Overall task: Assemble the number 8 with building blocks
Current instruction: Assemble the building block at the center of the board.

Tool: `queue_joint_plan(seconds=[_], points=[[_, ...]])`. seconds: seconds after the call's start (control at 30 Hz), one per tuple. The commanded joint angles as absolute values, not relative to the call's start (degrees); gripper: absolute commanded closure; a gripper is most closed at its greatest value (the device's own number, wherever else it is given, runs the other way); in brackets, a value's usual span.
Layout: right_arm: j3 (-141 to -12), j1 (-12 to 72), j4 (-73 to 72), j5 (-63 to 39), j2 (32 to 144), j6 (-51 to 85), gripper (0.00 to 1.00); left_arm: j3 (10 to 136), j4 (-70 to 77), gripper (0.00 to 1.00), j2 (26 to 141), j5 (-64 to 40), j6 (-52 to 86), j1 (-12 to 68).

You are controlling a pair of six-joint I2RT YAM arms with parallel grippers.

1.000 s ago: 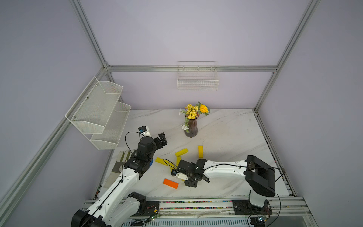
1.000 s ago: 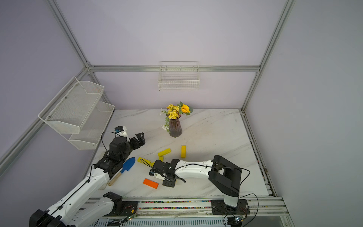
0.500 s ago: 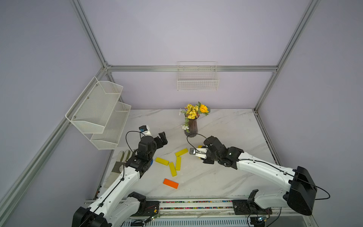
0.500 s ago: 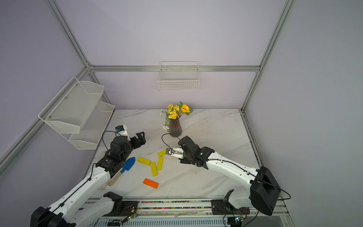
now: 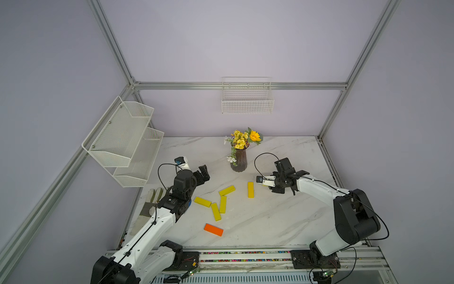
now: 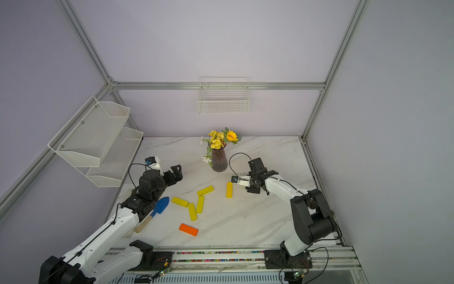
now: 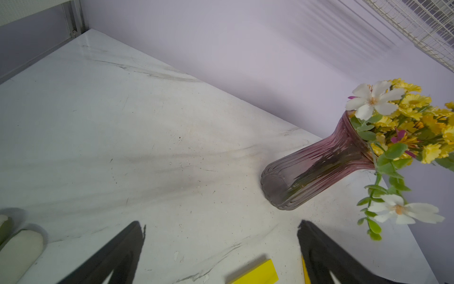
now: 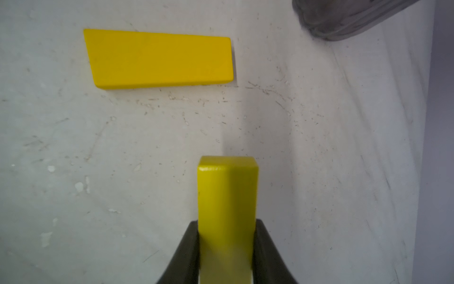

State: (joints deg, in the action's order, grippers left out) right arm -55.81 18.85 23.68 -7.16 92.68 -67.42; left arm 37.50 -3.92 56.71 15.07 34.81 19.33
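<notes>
Right wrist view: pinched yellow block in right gripper, left gripper splayed in left wrist view; risked nudging flat block while lowering.

No readable text, label or number anywhere.

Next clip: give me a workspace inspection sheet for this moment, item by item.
Surface: marble table, scuffed and specked in the right wrist view.
Job's things: five yellow blocks scattered flat; orange block apart, toward the front; a sixth yellow one, the held block; no 8 formed.
Clutter: vase of flowers, blue trowel, glove.
Tools: left tool open, empty; right tool shut on the held block.
Cables: black cable looping at the right wrist, another at the left; neither over the blocks.
Surroundings: mesh shelf on the side wall, wire basket on the back wall.
</notes>
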Motion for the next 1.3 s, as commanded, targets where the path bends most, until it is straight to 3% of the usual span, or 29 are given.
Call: queue_joint_plan(seconds=[0.0,0.37,1.27], points=[[-60.14,16.36,22.54,-12.78,96.01,-76.26,1.0,37.88,-1.58,0.0,56.78,16.02,33.38,19.76],[-74.54,15.15,31.74,-16.0,110.39,-82.59,1.0,38.58,-1.49,0.0,58.3,16.63,33.34,19.75],[-75.41,19.25,31.14,-18.71,113.89,-76.73,0.99,38.32,-0.22,0.0,59.76,15.44,33.86,19.77]])
